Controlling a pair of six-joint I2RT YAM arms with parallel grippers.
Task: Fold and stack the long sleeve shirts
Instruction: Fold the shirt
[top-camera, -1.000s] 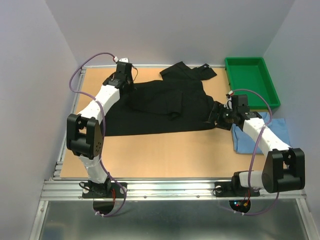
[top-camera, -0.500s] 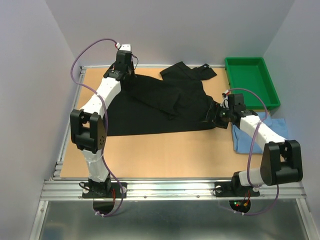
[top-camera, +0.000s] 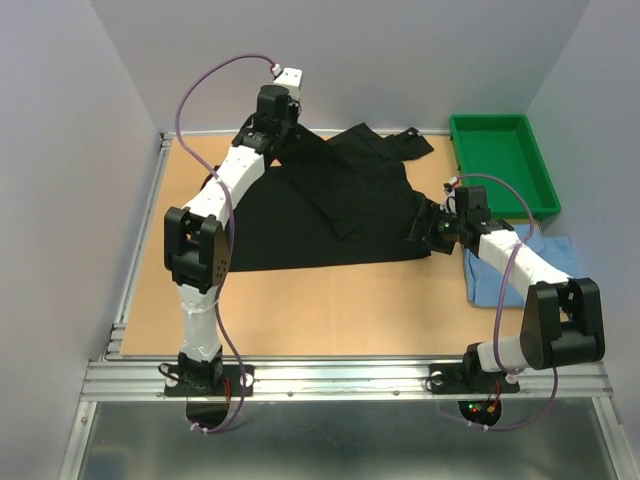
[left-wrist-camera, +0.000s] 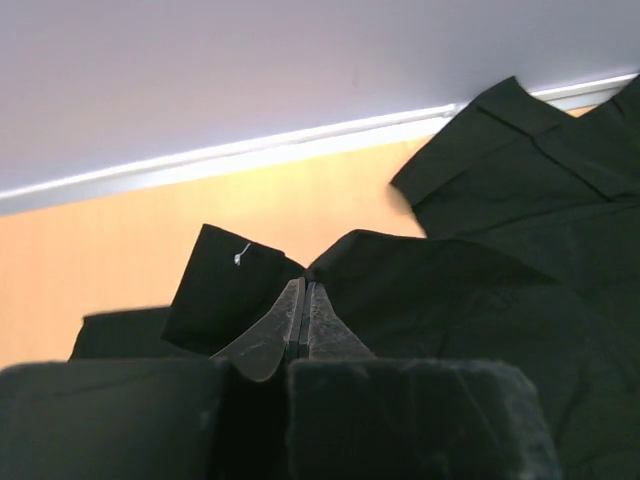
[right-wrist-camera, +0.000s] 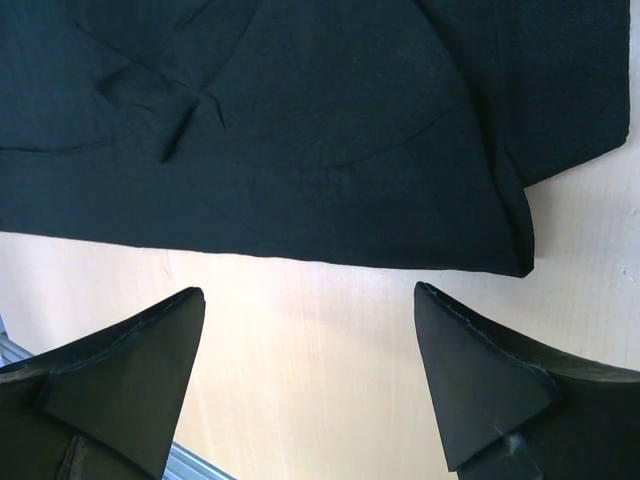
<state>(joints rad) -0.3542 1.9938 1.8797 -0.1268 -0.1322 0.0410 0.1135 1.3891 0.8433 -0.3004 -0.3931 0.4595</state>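
While left hand (left-wrist-camera: 305, 286) pinches black shirt (left-wrist-camera: 450, 300), right hand (right-wrist-camera: 308, 290) (spread) hovers.

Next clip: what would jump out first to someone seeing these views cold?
The black shirt sprawled unfolded across the middle of the table dominates, with the left gripper pinched shut on a fold of it at the far edge. The right gripper hangs wide open just off the shirt's right-hand corner. At the right, a light blue shirt lies partly under the right arm, near a green tray.

Pale walls (top-camera: 400, 60), wooden tabletop (top-camera: 330, 310)
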